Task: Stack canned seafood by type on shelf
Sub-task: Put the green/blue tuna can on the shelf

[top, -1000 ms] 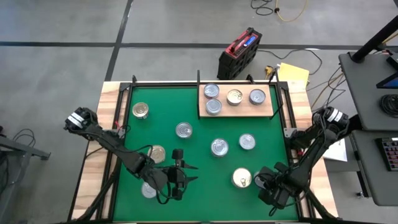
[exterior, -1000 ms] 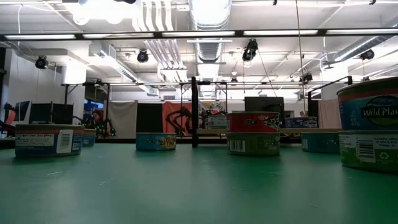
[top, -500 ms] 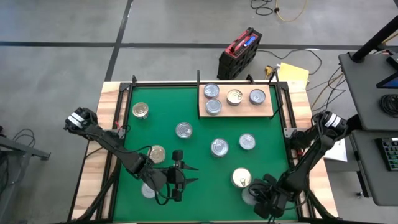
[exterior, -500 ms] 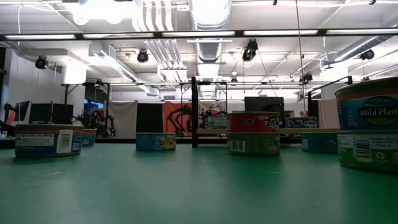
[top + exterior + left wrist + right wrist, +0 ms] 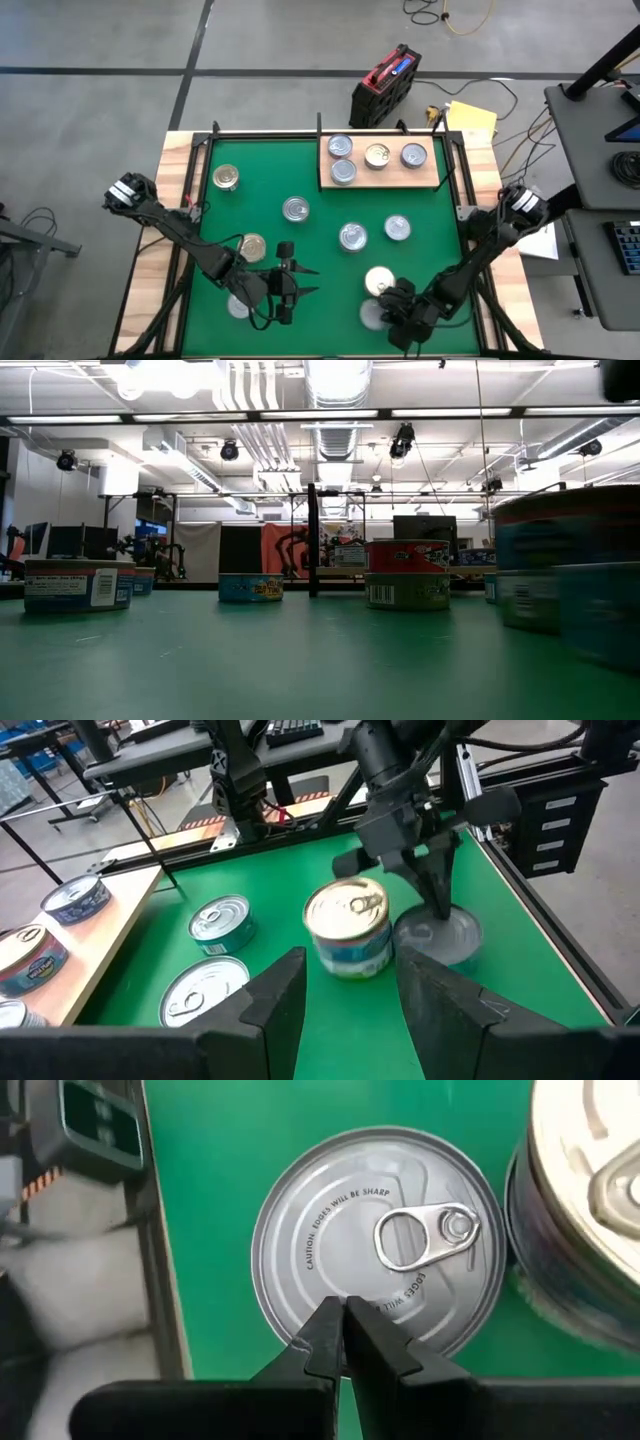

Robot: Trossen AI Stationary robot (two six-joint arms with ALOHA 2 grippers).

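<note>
Beyond my table: red-and-black case [image 5: 383, 84] on the floor, yellow pad [image 5: 471, 121], keyboard [image 5: 627, 245] on a desk.

In the low view, the stacked round tins [image 5: 565, 585] at the green mat's [image 5: 250, 660] right side are blurred, labels unreadable (cut by the frame edge too). Overhead, the right arm hides part of a silvery-lidded tin [image 5: 372, 316] on the green mat.

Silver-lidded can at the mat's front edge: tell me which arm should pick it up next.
Right. The right end effector sits shut directly over that can, beside the gold-lidded can. The left end effector waits farther off across the green mat, pointing toward both.
</note>
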